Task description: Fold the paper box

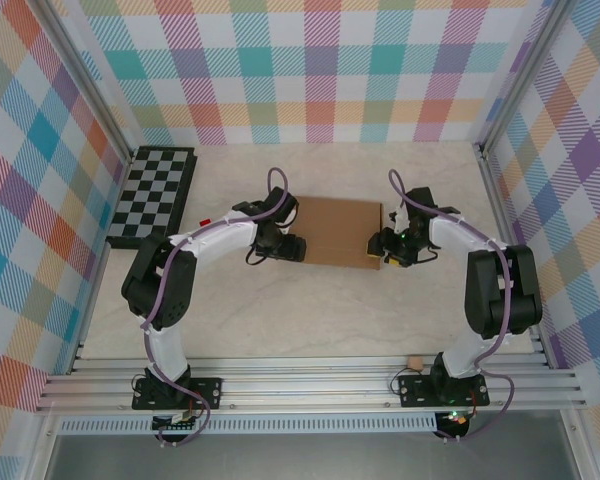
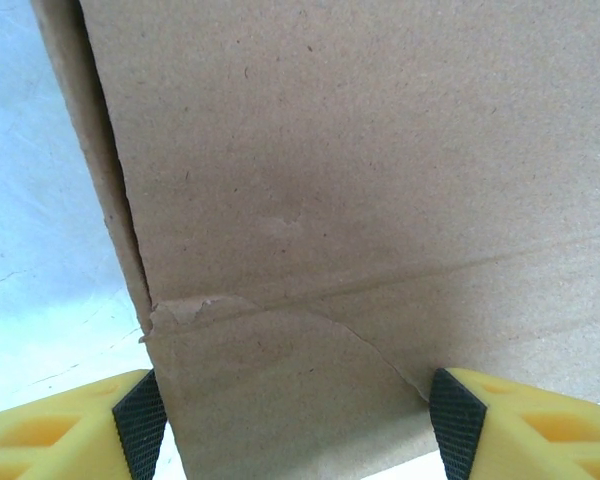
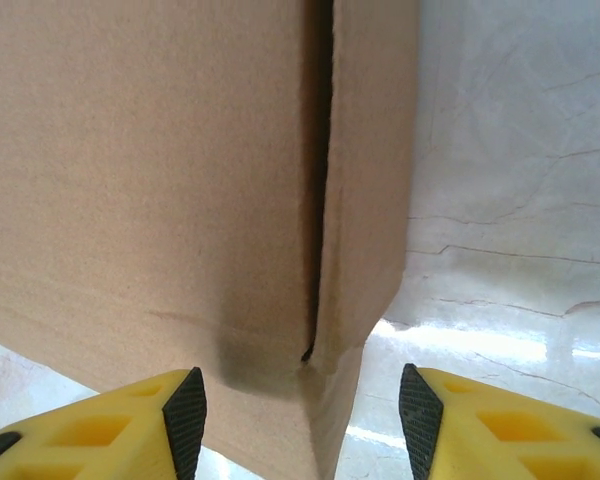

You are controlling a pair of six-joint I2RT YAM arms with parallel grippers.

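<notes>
Close by the arms' bases a scrap (image 1: 415, 360) lies by itself, not part of the work. Further out, mid-table, the left gripper (image 2: 298, 425) meets the box (image 1: 340, 230) at its left end. Its jaws stand wide and cardboard reaches both pads (image 2: 142, 420), but I cannot tell whether they pinch it. The right gripper (image 3: 302, 415) straddles the near right corner with its jaws about half apart. Bare table shows between the cardboard and its right pad (image 3: 412, 410), so it holds nothing. The box already looks like a shallow, closed, plain brown rectangle, so I judge the folding to be late, at the seating of the end walls. A dark slit runs along the edge at each end where a panel stands off instead of lying flush. The left corner also shows a crease line and a small ragged tear. The next move likely calls for pressing both ends inward together, evenly, so the slits close and the light box does not slide. The chessboard (image 1: 155, 195) lies at the far left, well apart.
</notes>
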